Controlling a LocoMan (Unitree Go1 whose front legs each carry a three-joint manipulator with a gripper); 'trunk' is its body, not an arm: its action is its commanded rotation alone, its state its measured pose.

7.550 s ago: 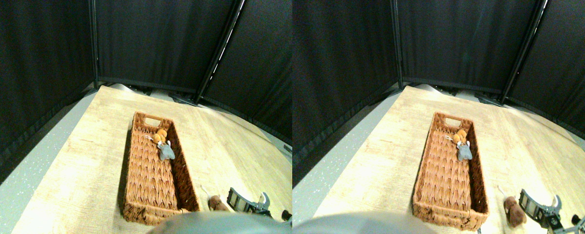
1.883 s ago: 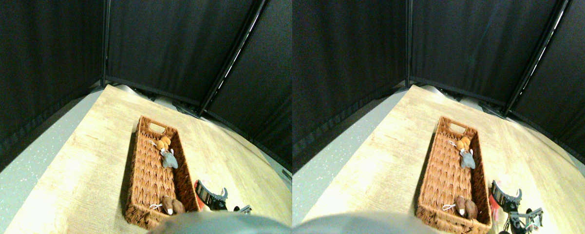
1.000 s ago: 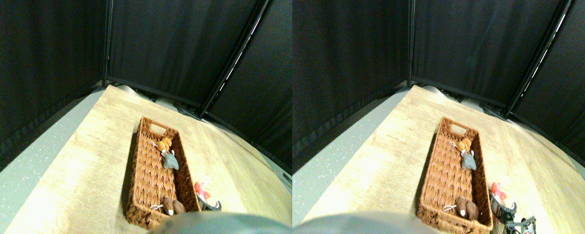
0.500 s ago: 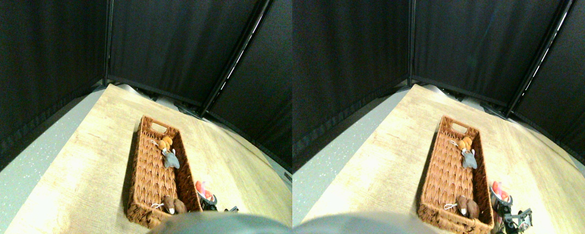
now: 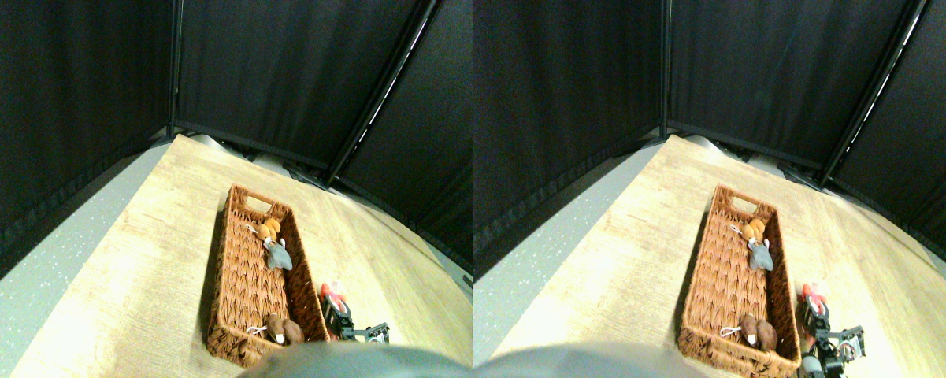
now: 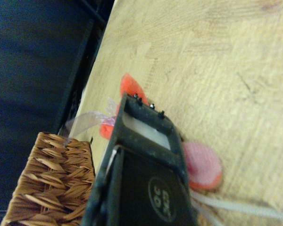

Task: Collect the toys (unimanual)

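woven brown wicker makes up the long basket (image 5: 252, 268) lying on a pale wooden table (image 5: 126, 276), its length running away from the robot. three soft toys already lie inside: an orange toy (image 5: 266, 230) and a grey toy (image 5: 279, 257) together against the right wall towards the far end, and a brown toy (image 5: 283, 329) in the near right corner. a red toy (image 5: 330, 290) lies on the table just outside the basket's right wall, near its close end. the right gripper (image 5: 340, 316) reaches in low beside that wall and sits right at the red toy, likely placed to pick it up for the basket. the wrist view shows the dark jaw frame over the toy, red and pink fabric (image 6: 203, 165) poking out on either side, but whether the jaws are apart or pinching it cannot be told.
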